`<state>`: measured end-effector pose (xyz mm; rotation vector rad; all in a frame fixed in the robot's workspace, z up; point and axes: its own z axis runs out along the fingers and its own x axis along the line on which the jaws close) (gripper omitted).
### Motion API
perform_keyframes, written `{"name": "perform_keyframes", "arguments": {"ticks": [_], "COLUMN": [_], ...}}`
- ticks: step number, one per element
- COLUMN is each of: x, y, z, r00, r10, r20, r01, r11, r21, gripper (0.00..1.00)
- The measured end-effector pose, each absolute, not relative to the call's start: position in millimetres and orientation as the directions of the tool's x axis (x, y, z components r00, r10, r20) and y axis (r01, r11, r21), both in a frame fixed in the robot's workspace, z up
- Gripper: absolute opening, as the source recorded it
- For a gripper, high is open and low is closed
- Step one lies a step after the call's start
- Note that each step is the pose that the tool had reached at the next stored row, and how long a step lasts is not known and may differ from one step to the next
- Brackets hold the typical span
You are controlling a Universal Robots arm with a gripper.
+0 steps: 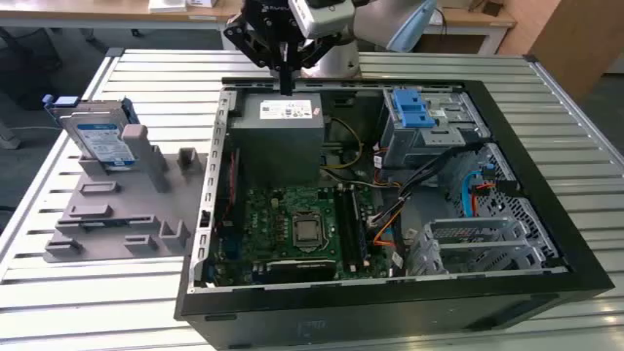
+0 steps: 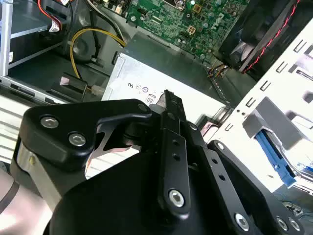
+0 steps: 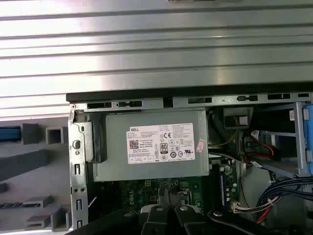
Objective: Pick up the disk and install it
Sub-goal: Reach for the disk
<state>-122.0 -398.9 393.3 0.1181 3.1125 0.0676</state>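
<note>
One hand (image 1: 286, 86) is mine, and it is clenched on nothing, the fingers pressed together and pointing straight down. It hangs over the open computer case (image 1: 575, 241), right above the edge of the grey power supply (image 1: 283, 135) that lies against the case wall. I cannot tell whether my fingertips touch that box.

In both wrist views the power supply's white label sits just past my fingertips (image 3: 168, 191), and in the second the green motherboard (image 2: 195, 24) lies beyond the box.

The disk (image 1: 102, 142) is well apart from my hand, outside the case. It stands on edge in a grey holder (image 1: 117, 219) on the slatted metal tabletop (image 1: 98, 307), toward the exterior view's left. Its blue-and-white label faces out and its blue bracket shows along the top.

On the opposite side of my hand from the disk, inside the case, the grey drive bay (image 1: 439, 135) carries a blue latch (image 1: 411, 110) on top.
</note>
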Motion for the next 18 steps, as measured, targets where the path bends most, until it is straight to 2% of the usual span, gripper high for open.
{"name": "perform_keyframes", "arguments": {"ticks": [18], "x": [-128.0], "y": [-398.9], "z": [393.2], "r00": [-0.997], "r10": [0.076], "r20": [-0.024], "r01": [0.075], "r11": [0.996], "r21": [0.044], "gripper": [0.11]}}
